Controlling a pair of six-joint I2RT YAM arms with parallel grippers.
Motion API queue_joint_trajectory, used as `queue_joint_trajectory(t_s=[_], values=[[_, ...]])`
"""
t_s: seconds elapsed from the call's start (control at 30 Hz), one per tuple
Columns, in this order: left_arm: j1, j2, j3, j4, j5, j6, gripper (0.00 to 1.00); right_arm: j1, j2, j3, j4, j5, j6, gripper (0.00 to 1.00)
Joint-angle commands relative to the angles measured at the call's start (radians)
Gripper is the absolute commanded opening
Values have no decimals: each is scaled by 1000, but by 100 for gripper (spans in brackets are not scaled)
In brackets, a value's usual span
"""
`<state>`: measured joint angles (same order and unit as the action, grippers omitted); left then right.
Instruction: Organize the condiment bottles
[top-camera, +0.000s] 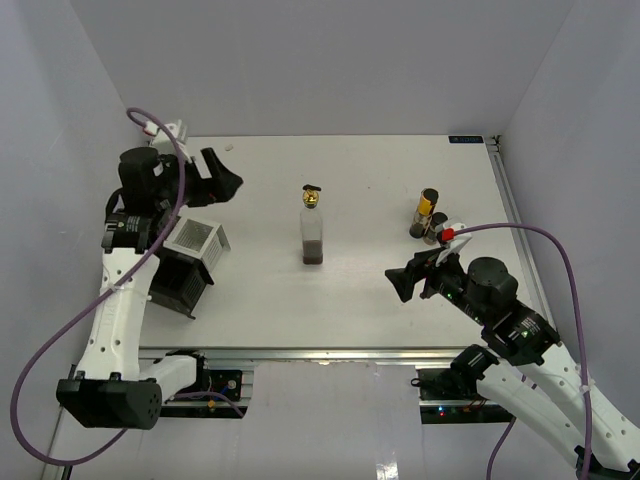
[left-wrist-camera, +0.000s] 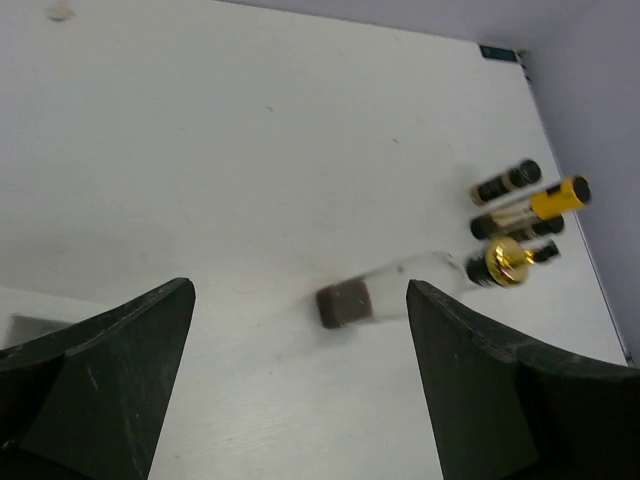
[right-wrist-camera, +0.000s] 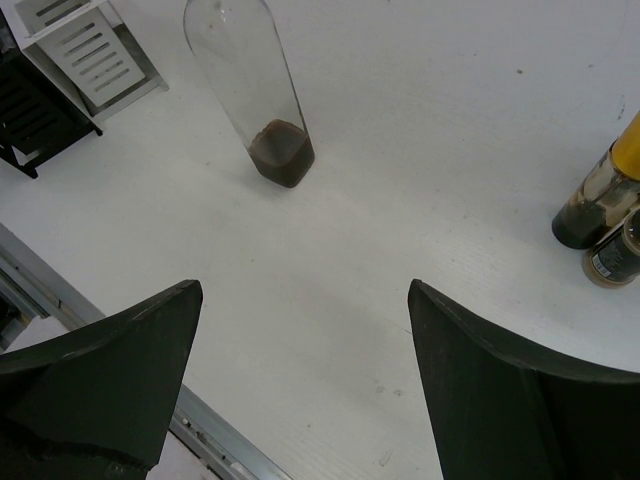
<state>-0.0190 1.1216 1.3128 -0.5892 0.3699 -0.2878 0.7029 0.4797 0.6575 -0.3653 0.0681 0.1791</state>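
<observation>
A tall clear square bottle (top-camera: 313, 228) with a gold cap and a dark residue at its base stands upright at the table's middle. The slim dark yellow-labelled bottle (top-camera: 425, 212) and two squat jars (top-camera: 436, 229) stand together at the right. My left gripper (top-camera: 222, 180) hovers open at the left, above the rack, pointing toward the tall bottle (left-wrist-camera: 400, 288); nothing is between its fingers (left-wrist-camera: 300, 290). My right gripper (top-camera: 404, 281) is open and empty (right-wrist-camera: 305, 288), high over the table, between the tall bottle (right-wrist-camera: 262, 95) and the three at the right: yellow-labelled bottle (right-wrist-camera: 598, 198) and two jars.
A black-and-white compartmented rack (top-camera: 190, 256) stands at the left, under my left arm, and shows in the right wrist view's top-left corner (right-wrist-camera: 75, 55). The metal front rail (top-camera: 320, 353) runs along the near edge. White walls enclose the table.
</observation>
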Motion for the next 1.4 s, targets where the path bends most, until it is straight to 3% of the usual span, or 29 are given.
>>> queue_joint_trajectory(t_s=[0.0, 0.4, 0.93, 1.37], values=[[-151, -116, -100, 117, 20, -10, 98, 6, 4, 4, 23, 10, -13, 90], [-361, -237, -271, 178, -122, 7, 97, 7, 47, 13, 23, 25, -18, 90], [-723, 7, -246, 284, -561, 24, 93, 7, 46, 11, 10, 43, -17, 90], [-785, 111, -212, 398, -745, 5, 87, 7, 29, 9, 11, 45, -16, 90]])
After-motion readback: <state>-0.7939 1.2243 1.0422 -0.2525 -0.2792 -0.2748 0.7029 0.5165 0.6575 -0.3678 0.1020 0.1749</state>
